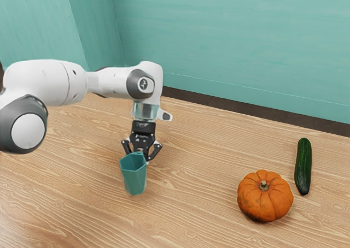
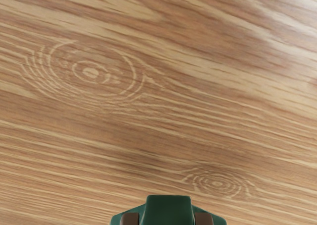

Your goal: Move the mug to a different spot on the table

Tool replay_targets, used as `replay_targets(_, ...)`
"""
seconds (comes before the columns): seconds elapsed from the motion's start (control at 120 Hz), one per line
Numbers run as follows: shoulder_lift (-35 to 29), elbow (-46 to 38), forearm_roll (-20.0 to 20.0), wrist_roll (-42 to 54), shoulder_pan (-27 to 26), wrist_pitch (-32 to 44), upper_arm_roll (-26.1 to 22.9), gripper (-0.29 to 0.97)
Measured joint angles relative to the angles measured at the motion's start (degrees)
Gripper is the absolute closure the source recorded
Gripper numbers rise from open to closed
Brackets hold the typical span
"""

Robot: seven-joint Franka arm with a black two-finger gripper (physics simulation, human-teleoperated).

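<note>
A teal mug stands upright in the middle of the wooden table, a little toward the exterior view's left. My black gripper points straight down onto the mug's far rim, shut on it. In the wrist view the dark green top of the mug sits directly under my hand, with a brownish finger pad on each side of it. I cannot tell whether the mug's base touches the wood.
An orange pumpkin sits toward the exterior view's right, near the front. A dark green cucumber lies just beyond it, farther right. A teal wall rises behind the table's far edge.
</note>
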Motion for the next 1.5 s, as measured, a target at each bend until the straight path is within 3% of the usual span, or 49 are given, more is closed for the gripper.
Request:
replay_targets(0.592, 1.49, -2.45, 0.29, -4.52, -0.72, 2.59, -0.06, 0.78)
replay_targets(0.792, 1.63, -2.48, -0.42, -5.22, -0.75, 2.97, -0.01, 0.36)
replay_targets(0.942, 1.6, -2.47, -0.55, -5.43, -0.36, 3.11, 0.03, 0.18)
replay_targets(1.142, 1.61, -1.83, 0.23, -5.39, -0.01, 4.31, 0.24, 0.07)
replay_targets(1.4, 1.02, 0.93, 1.36, -2.21, 1.2, 14.24, 0.69, 0.02)
replay_targets(1.5, -2.83, 0.17, 1.65, 0.33, 1.13, 16.75, 1.13, 0.01)
